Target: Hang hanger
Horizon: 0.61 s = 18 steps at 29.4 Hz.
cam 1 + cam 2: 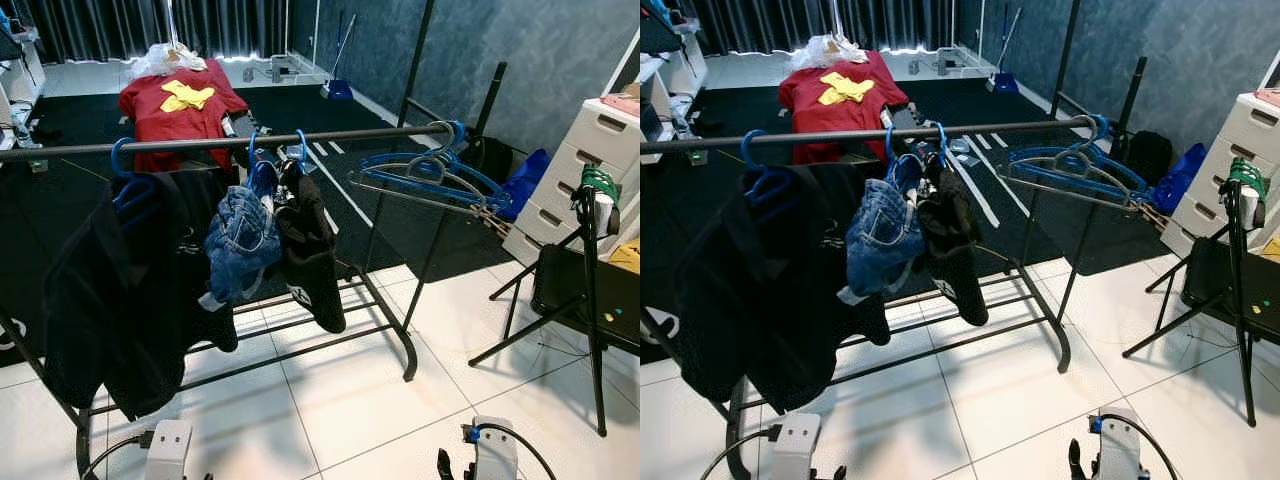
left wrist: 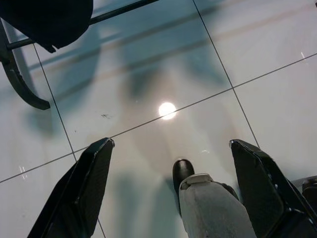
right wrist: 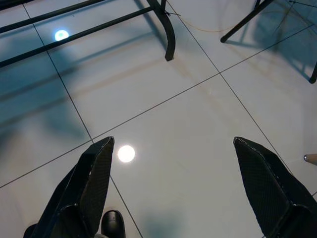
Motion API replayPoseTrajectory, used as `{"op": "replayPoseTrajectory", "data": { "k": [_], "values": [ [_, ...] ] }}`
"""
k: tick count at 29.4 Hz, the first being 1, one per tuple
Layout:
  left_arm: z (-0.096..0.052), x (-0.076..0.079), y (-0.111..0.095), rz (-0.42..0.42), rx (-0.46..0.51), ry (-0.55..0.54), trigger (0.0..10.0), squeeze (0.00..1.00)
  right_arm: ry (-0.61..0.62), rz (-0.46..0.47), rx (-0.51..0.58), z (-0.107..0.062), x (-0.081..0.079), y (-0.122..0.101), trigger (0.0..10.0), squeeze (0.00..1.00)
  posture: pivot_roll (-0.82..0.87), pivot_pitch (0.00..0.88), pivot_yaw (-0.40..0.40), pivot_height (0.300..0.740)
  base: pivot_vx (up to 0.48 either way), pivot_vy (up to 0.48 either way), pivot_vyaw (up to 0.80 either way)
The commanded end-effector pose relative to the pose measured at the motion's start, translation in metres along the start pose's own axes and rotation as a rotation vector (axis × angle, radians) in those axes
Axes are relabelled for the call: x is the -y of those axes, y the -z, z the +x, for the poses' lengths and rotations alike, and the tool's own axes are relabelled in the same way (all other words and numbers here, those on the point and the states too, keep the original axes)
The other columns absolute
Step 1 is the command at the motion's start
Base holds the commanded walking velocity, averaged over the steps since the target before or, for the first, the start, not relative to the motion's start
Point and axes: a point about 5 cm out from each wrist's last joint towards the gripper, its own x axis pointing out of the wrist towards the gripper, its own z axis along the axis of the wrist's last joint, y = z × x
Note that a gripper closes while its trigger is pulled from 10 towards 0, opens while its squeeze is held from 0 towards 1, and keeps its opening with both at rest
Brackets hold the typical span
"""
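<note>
1. Nearest, at 6 o'clock, both arms hang low over the white tiled floor [image 1: 330, 400]: the left gripper [image 2: 171, 183] and the right gripper [image 3: 173, 183] each have their fingers spread wide, holding nothing.
2. Ahead, a black clothes rack [image 1: 220, 142] carries a dark garment [image 1: 110, 290], jeans [image 1: 240, 240] and a black piece [image 1: 310, 250] on blue hangers.
3. At 2 o'clock, empty blue hangers [image 1: 425, 172] bunch at the rail's end.
4. At 11 o'clock, beyond, lies a red shirt [image 1: 180, 105].

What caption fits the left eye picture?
Clothes and blue hangers hang on a black rack over white tiles.
</note>
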Motion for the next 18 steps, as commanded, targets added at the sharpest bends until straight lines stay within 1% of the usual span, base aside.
{"op": "replayPoseTrajectory", "data": {
  "k": [1,6,8,9,10,11,12,14,15,16,17,18],
  "values": [
    [-0.003,0.002,0.009,0.017,-0.017,-0.002,10.0,0.00,0.005,-0.015,0.039,0.002,-0.001,-0.008,10.0,0.00,0.04,0.000,-0.060,0.740,0.000,0.000,0.00],
    [-0.003,0.000,0.008,0.022,-0.014,-0.011,10.0,0.00,0.005,-0.020,0.041,0.002,-0.001,-0.008,10.0,0.00,0.04,0.000,-0.062,0.740,0.000,0.000,0.00],
    [-0.003,-0.006,0.005,0.071,0.010,-0.056,10.0,0.00,0.025,-0.062,0.049,0.002,0.001,-0.010,10.0,0.00,0.04,0.000,-0.064,0.740,0.000,0.000,0.00],
    [-0.003,-0.006,0.005,0.071,0.010,-0.056,10.0,0.00,0.025,-0.062,0.049,0.002,0.001,-0.010,10.0,0.00,0.04,0.000,-0.064,0.740,0.000,0.000,0.00],
    [-0.003,-0.007,0.004,0.093,0.019,-0.071,10.0,0.00,0.034,-0.079,0.052,0.002,0.002,-0.010,10.0,0.00,0.04,0.000,-0.064,0.740,0.000,0.000,0.00],
    [-0.003,-0.010,0.001,0.192,0.041,-0.087,10.0,0.00,0.051,-0.122,0.062,0.001,0.004,-0.010,10.0,0.00,0.04,0.000,-0.064,0.740,0.000,0.000,0.00],
    [-0.003,-0.011,-0.001,0.261,0.059,-0.094,10.0,0.00,0.062,-0.149,0.069,0.000,0.006,-0.010,10.0,0.00,0.04,0.000,-0.064,0.740,0.000,0.000,0.00],
    [-0.005,-0.018,-0.005,0.398,0.103,-0.141,10.0,0.00,0.156,-0.397,0.100,-0.005,0.016,-0.010,10.0,0.00,0.04,0.000,-0.067,0.740,0.000,0.000,0.00],
    [-0.005,-0.023,-0.006,0.421,0.108,-0.165,10.0,0.00,0.192,-0.479,0.115,-0.007,0.020,-0.009,10.0,0.00,0.04,0.000,-0.067,0.740,0.000,0.000,0.00],
    [-0.006,-0.028,-0.006,0.441,0.104,-0.207,10.0,0.00,0.218,-0.521,0.122,-0.010,0.027,-0.007,10.0,0.00,0.04,0.000,-0.068,0.740,0.000,0.000,0.00],
    [-0.007,-0.032,-0.006,0.448,0.099,-0.234,10.0,0.00,0.229,-0.528,0.121,-0.011,0.030,-0.006,10.0,0.00,0.04,0.000,-0.068,0.740,0.000,0.000,0.00],
    [-0.007,-0.032,-0.006,0.448,0.099,-0.234,10.0,0.00,0.229,-0.528,0.121,-0.011,0.030,-0.006,10.0,0.00,0.04,0.000,-0.068,0.740,0.000,0.000,0.00]
  ]
}}
